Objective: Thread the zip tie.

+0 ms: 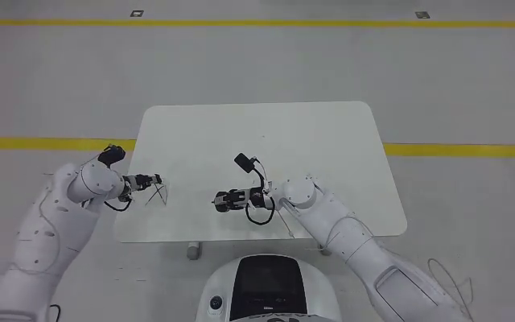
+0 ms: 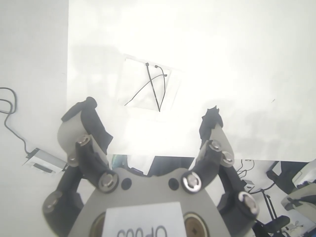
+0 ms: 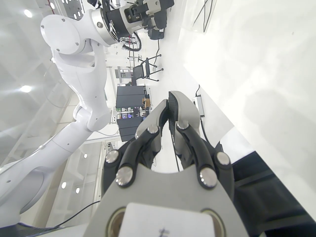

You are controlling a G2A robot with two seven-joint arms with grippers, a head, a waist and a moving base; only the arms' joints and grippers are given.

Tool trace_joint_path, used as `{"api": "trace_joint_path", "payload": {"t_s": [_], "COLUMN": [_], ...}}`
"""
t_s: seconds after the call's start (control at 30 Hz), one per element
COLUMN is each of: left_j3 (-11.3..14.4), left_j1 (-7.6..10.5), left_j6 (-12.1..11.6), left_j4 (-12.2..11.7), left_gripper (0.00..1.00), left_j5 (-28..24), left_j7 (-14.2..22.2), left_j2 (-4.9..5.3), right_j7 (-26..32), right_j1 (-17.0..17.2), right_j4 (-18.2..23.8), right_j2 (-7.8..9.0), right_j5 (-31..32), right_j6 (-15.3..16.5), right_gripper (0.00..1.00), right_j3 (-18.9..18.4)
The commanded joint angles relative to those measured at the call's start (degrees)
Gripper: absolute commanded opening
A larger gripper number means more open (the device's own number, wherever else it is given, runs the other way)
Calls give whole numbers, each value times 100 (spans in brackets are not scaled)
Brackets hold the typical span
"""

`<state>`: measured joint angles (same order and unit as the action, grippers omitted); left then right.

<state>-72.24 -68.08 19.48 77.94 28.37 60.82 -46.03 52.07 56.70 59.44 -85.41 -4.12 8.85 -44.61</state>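
Left wrist view: three zip ties (image 2: 153,87) crossed inside clear tray (image 2: 128,92); left gripper (image 2: 151,107) spread wide, empty, just short of tray. Right wrist view: right gripper (image 3: 169,99) pressed together, well apart from tray. Top view: same spacing. Risk of lifting crossed ties together, tangled.

So the table (image 1: 322,145) is a plain white one with rounded corners. Sitting on it is a small clear tray (image 2: 132,75), close to the left edge and a bit nearer the robot-side edge than the far one. Three thin black zip ties (image 2: 151,82) lie inside it, crossing over each other in a loose bundle.
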Motion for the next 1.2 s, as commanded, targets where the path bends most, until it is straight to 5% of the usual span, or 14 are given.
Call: {"api": "trace_joint_path", "payload": {"t_s": [0.0,0.2,0.6,1.0,1.17], "left_j3": [54,84,129,-202,-267], "left_j1": [-37,-72,-128,-71,-38], "left_j6": [0,0,0,0,0], "left_j4": [57,165,298,361,357], "left_gripper": [100,100,100,100,100], "left_j5": [149,985,1234,1481,1630], "left_j7": [-127,107,6,996,984], "left_j2": [-1,-74,-86,-347,-385], "right_j7": [0,0,0,0,0], "right_j1": [0,0,0,0,0], "right_j4": [0,0,0,0,0], "right_j2": [0,0,0,0,0], "right_j5": [0,0,0,0,0], "right_j6": [0,0,0,0,0], "right_gripper": [0,0,0,0,0], "right_j3": [0,0,0,0,0]}}
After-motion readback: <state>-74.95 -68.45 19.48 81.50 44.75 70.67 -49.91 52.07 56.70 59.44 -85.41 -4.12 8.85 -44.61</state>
